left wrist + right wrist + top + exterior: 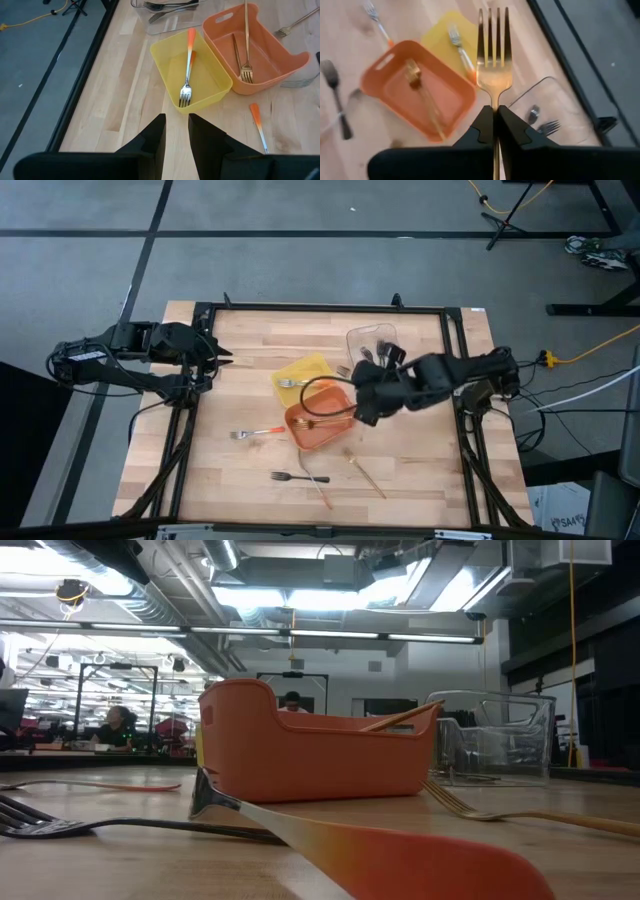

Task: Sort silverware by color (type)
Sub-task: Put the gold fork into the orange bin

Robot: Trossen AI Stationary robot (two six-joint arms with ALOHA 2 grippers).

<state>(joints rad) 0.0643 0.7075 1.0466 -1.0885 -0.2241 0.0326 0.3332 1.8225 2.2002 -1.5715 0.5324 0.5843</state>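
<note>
Only the right wrist view shows the right gripper [495,116] clamped on a gold fork [493,55], above the orange tray [318,425] holding one gold fork. The yellow tray [192,75] holds two orange-handled forks [188,67]. The left gripper [176,131], slightly parted and empty, waits at the table's left edge.

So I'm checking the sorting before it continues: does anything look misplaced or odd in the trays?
Nothing stands out. The yellow tray holds two orange-handled forks, the orange tray one gold fork, the clear tray dark ones. The right hand grips a gold fork above the trays.
</note>
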